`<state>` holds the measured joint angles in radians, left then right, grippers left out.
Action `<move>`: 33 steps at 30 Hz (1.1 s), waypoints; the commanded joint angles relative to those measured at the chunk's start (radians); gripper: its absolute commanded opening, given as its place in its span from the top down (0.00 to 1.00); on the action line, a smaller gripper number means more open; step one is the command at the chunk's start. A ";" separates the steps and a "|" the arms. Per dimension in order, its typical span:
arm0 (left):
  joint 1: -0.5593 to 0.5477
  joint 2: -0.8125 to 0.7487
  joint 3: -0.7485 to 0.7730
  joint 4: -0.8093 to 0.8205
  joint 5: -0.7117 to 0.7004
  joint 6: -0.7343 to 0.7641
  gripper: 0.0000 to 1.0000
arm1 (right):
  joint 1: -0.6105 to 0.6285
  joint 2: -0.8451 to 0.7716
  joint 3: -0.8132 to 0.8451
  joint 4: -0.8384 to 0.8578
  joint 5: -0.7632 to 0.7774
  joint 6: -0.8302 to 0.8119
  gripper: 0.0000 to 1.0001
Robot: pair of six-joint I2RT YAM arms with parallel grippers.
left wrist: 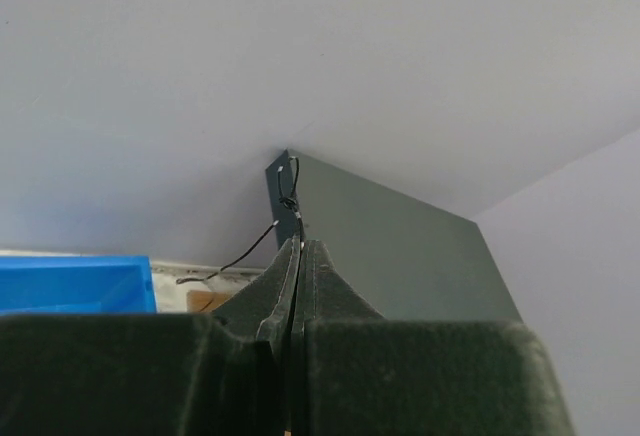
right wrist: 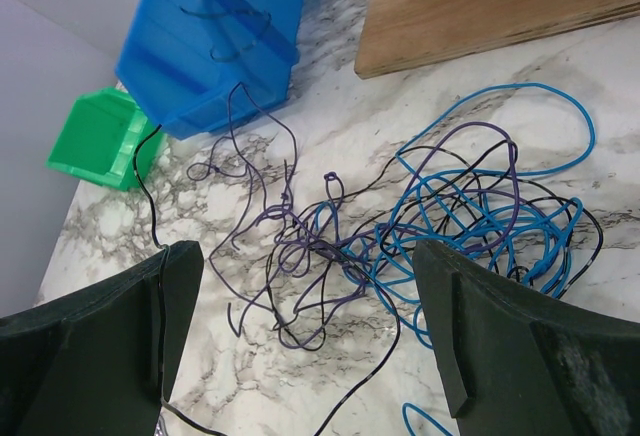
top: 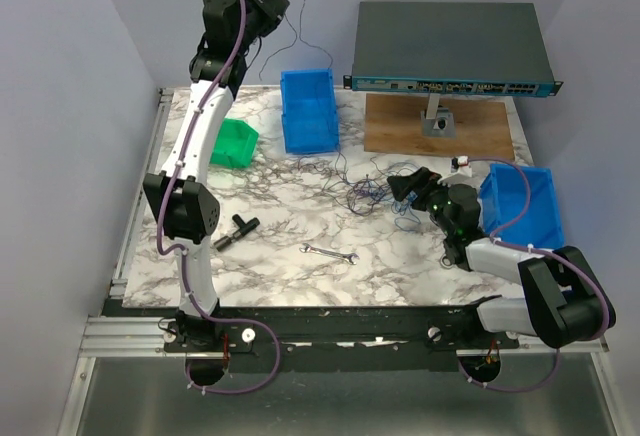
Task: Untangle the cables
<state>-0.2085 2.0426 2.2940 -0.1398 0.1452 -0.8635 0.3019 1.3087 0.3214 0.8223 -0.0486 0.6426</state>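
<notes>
The cables (top: pixel 372 194) lie tangled on the marble table (top: pixel 290 286) near its middle. In the right wrist view they are thin blue, purple and black cables (right wrist: pixel 440 216) looped over each other. My right gripper (top: pixel 405 188) hovers low at the tangle's right side, open, its fingers (right wrist: pixel 150 336) straddling the wires (right wrist: pixel 310 256). A black strand (right wrist: pixel 148 196) runs past its left finger. My left gripper (top: pixel 268 6) is raised high at the back left, shut on one black cable (left wrist: pixel 289 201). That cable (top: pixel 300 48) hangs down toward the tangle.
A blue bin (top: pixel 308 108) and a green bin (top: pixel 235 143) stand at the back left, another blue bin (top: pixel 520 206) at the right. A network switch (top: pixel 450 51) is mounted above a wooden board (top: pixel 440 128). A silver wrench (top: pixel 330 253) and a black tool (top: pixel 237 228) lie near the front.
</notes>
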 commanded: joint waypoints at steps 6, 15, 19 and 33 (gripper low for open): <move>0.028 -0.006 0.043 0.026 -0.006 0.013 1.00 | 0.005 -0.012 -0.012 0.025 -0.008 -0.011 0.05; 0.090 -0.059 0.039 0.027 0.010 -0.026 1.00 | 0.005 -0.013 -0.015 0.024 -0.008 -0.012 0.05; 0.096 -0.064 0.054 0.028 0.017 -0.016 1.00 | 0.005 -0.010 -0.013 0.028 -0.012 -0.011 0.05; 0.065 -0.009 -0.088 0.023 0.062 -0.016 1.00 | 0.005 -0.014 -0.013 0.024 -0.011 -0.014 0.06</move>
<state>-0.1246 2.0216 2.2284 -0.1181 0.1673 -0.8845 0.3019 1.3079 0.3206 0.8223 -0.0486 0.6426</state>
